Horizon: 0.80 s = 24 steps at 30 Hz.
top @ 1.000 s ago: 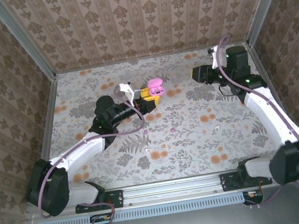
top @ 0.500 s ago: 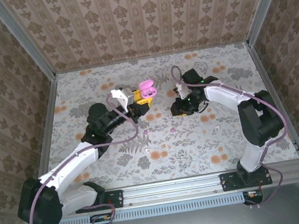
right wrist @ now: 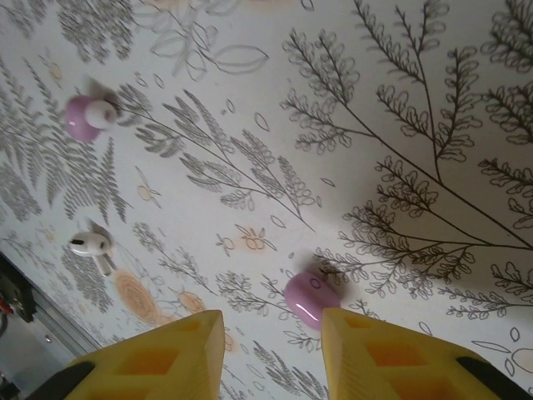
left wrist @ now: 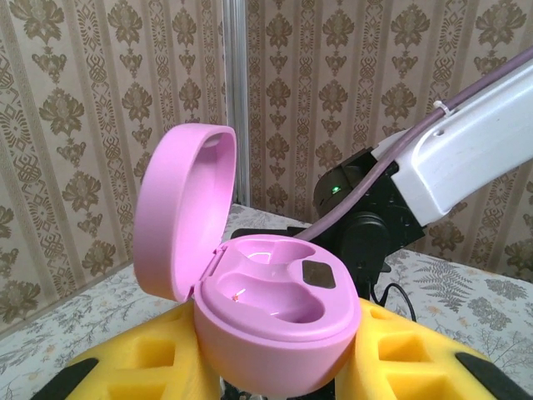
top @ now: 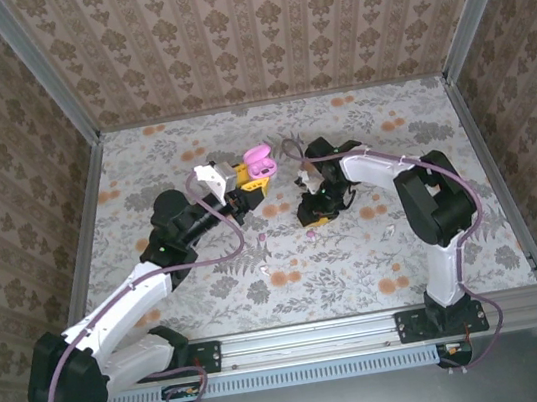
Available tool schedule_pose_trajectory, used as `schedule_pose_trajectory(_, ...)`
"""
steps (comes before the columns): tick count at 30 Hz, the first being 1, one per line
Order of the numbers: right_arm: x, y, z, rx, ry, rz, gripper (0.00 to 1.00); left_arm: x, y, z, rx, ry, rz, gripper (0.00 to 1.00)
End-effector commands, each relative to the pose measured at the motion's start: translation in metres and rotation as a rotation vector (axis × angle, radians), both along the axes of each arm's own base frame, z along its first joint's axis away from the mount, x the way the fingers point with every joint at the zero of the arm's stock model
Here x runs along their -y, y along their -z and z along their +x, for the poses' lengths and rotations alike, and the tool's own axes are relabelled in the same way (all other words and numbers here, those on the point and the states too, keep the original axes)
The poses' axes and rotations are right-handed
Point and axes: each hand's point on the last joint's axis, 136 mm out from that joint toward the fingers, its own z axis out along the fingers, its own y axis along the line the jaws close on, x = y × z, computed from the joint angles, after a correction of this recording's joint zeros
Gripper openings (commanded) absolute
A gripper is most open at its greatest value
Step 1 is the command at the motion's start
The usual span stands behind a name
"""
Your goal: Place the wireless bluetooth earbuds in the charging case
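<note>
Nothing is inserted yet: the charging case (left wrist: 275, 308) is grasped by the left hand (top: 247, 178), the released right hand (right wrist: 271, 350) held over a pink earbud (right wrist: 311, 296).

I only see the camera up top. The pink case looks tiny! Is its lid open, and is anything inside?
Observer: On the left wrist camera, the pink case has its lid up and both hollows are empty.
Operator: Where's a bud for it?
Observer: On the right wrist camera, a pink earbud lies on the table, just ahead of the right gripper and its open yellow fingers.
Operator: Any more?
Observer: Yes. Another pink bud and a white earbud lie farther off.
</note>
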Motion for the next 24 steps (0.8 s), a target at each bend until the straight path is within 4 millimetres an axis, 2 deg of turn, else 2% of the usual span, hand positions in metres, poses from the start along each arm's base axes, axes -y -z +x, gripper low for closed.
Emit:
schedule_pose_trajectory(1, 0.008, 0.005, -0.005, -0.02, -0.045, -0.063, 0.38, -0.003, -0.007, -0.002, 0.035, -0.005, -0.007, 0.33)
schedule_pose_trajectory(10, 0.003, 0.011, -0.011, -0.044, -0.089, -0.078, 0.43, -0.002, -0.009, -0.002, 0.032, -0.005, -0.014, 0.33)
schedule_pose_trajectory(24, 0.003, 0.024, -0.011, -0.046, -0.13, -0.153, 0.41, -0.002, -0.008, -0.002, 0.031, -0.005, -0.011, 0.33)
